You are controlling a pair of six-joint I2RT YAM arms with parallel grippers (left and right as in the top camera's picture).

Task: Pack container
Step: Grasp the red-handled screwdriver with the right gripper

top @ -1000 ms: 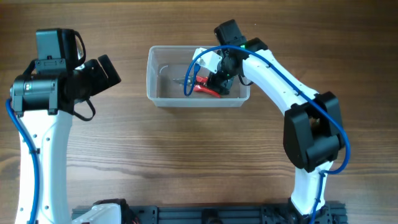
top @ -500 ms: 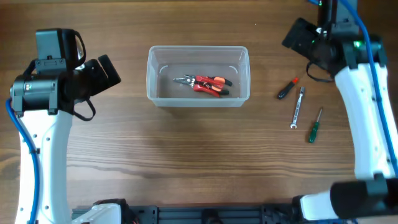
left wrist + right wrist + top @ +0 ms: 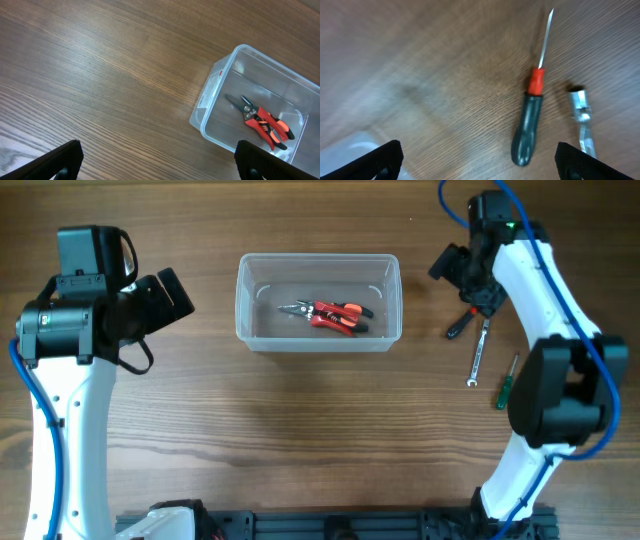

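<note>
The clear plastic container (image 3: 246, 300) stands at the middle back of the table, with red-handled pliers (image 3: 330, 316) lying inside. The left wrist view shows the container (image 3: 210, 95) and the pliers (image 3: 263, 123). My right gripper (image 3: 460, 278) is open and empty, hovering just right of the container above a screwdriver with a black handle and red collar (image 3: 458, 326). The right wrist view shows this screwdriver (image 3: 526, 131) between and ahead of the open fingers (image 3: 480, 167). My left gripper (image 3: 170, 294) is open and empty, left of the container, also seen in the left wrist view (image 3: 160, 170).
A silver wrench (image 3: 479, 353) and a green-handled screwdriver (image 3: 506, 383) lie on the wooden table right of the black screwdriver. The wrench's end (image 3: 582, 119) shows in the right wrist view. A blurred corner of the container (image 3: 355, 147) shows at its lower left.
The right gripper was down in the container over the pliers. It left the pliers lying there, swung out to the right, and now hovers over the black screwdriver. The left arm is unmoved.
</note>
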